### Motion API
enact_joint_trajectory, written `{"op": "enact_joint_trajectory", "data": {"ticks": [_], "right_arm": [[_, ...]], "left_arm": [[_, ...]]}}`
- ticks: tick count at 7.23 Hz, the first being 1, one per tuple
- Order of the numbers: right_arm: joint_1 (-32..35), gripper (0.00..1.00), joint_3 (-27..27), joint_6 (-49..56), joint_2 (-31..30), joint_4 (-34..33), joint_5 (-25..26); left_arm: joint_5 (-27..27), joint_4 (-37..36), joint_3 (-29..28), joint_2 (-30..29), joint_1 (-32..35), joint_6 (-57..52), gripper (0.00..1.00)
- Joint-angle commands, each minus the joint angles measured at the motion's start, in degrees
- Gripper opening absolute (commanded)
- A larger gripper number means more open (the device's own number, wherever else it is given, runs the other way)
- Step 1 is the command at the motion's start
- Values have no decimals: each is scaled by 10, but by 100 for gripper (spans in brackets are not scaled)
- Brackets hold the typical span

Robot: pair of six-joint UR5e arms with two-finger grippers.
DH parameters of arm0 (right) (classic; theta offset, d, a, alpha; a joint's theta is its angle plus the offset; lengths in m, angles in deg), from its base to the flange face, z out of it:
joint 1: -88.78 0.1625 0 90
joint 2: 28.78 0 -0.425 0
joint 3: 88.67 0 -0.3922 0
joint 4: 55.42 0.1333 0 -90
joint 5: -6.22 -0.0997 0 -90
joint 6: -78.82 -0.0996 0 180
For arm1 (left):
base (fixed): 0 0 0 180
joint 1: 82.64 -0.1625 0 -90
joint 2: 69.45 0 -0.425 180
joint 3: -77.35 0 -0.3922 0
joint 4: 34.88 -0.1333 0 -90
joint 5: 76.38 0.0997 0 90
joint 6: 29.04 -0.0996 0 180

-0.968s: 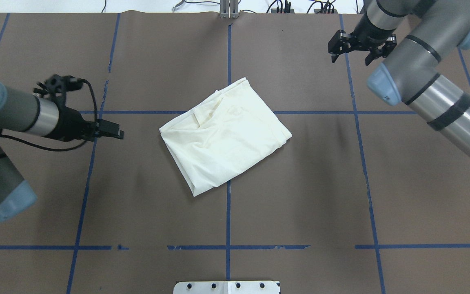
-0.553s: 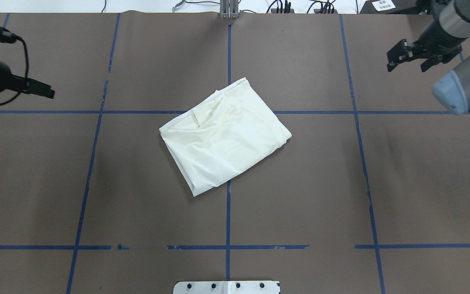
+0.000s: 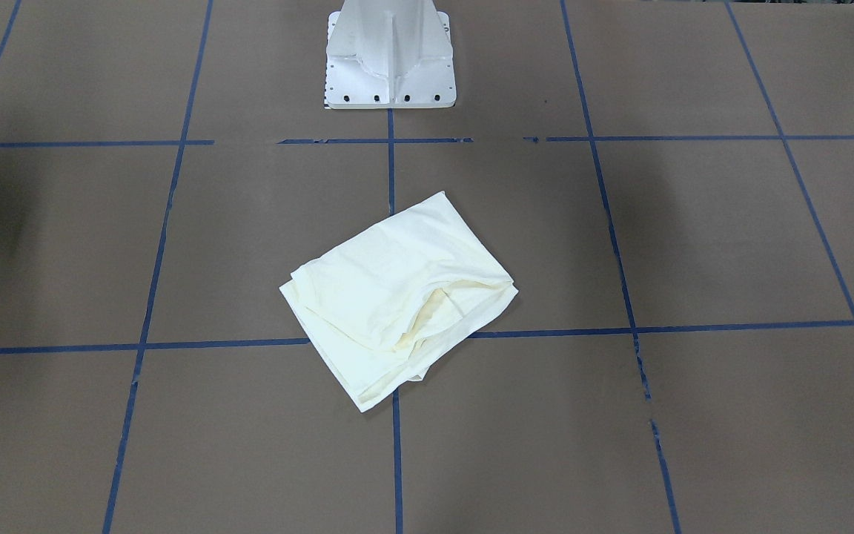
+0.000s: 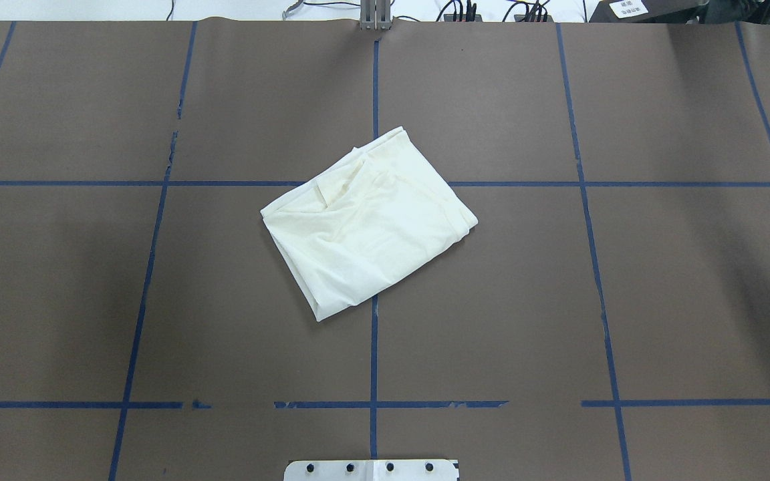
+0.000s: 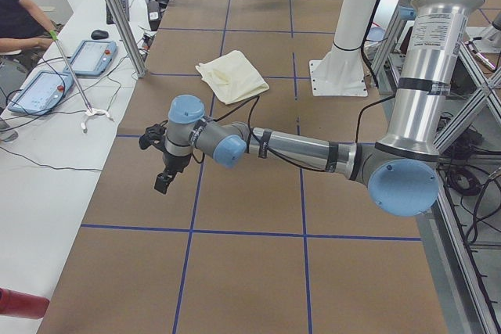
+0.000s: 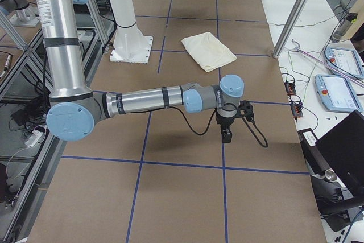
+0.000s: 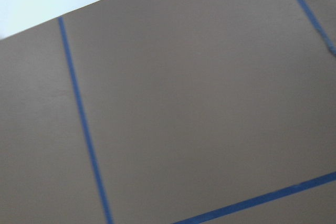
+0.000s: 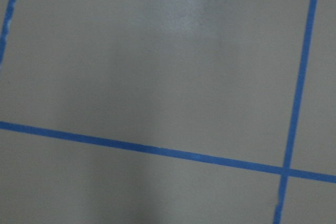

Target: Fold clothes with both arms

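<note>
At the table's left end, we see the left arm [image 5: 297, 146] stretched low over the table [image 4: 91, 300], left gripper [image 5: 163, 181] pointing down. Whether it's open or closed, we can't tell. Shirt [image 4: 368, 224] lies folded mid-table, plain side up, well apart from both arms. Right arm [image 6: 148, 99] mirrors that at the right end, right gripper [image 6: 227, 135] pointing down, state also unclear. Versus 0.6 s ago: both grippers have swung outward, all but out of the overhead view. Shirt hasn't moved.
</note>
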Motion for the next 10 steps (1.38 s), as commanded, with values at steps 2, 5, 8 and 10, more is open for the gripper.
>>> {"op": "enact_joint_trajectory", "data": {"ticks": [2,5,8,10], "right_arm": [[73,100,18,200,-19,-172,-1],[72,100,4,194,-39,-153,-18],[73,100,-1,187,-46,-118,-17],[74,100,-1,162,-47,-116,-19]], "left_arm": [[-69,-31,-24,27,54,-140,100],[-76,9,19,101,56,-136,100],[-80,-29,1,113,58,-132,100],[-83,-177,66,106,57,-131,100]]}}
